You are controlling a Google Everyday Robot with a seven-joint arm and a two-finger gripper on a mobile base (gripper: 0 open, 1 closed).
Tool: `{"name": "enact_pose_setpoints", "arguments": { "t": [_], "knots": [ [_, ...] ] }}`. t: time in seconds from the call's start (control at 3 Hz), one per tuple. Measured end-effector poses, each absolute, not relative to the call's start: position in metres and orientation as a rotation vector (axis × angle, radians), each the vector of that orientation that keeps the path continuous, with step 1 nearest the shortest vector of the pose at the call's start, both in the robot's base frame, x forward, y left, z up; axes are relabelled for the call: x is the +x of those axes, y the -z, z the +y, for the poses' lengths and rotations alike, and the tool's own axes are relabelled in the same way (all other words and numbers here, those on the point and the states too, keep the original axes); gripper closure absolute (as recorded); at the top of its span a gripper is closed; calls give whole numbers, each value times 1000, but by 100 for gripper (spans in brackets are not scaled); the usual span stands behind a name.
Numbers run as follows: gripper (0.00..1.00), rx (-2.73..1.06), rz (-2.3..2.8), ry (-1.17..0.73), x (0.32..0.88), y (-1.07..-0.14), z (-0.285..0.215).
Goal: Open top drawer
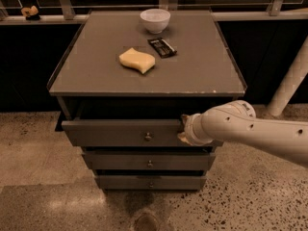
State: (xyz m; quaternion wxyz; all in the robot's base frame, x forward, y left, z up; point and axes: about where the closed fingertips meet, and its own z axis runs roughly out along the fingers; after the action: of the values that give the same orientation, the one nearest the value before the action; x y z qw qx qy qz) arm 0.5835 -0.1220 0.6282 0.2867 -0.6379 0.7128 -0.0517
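Cabinet (192, 76) of grey-brown wood fills the middle of the view, standing on a speckled floor (38, 143). White robot arm (260, 131) reaches in from the right at drawer height. Next comes the top drawer (115, 134), directly under the cabinet's top. Its front stands a little proud of the two lower drawers (120, 161), with a dark gap above it, so I judge the pull is under way and the drawer only partly out.

The gripper (184, 129) sits at the right part of that front, at its upper edge, well right of centre. It seems hooked over the edge, but the wrist hides it, and I cannot tell whether it is spread or closed.

The next move calls for a straight pull toward the camera, level, so the off-centre hold does not skew the drawer.

On top rest a yellow sponge (137, 60), a white bowl (155, 20) and a dark packet (162, 47). Smallest is the round knob (148, 136) at the front's centre, with nothing on it.
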Motion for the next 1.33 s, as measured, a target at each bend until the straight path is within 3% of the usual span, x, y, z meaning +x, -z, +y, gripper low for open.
{"name": "enact_pose_setpoints", "arguments": {
  "t": [1.33],
  "knots": [
    [100,-1707,1876,161,574,-639,-125]
  ]
}}
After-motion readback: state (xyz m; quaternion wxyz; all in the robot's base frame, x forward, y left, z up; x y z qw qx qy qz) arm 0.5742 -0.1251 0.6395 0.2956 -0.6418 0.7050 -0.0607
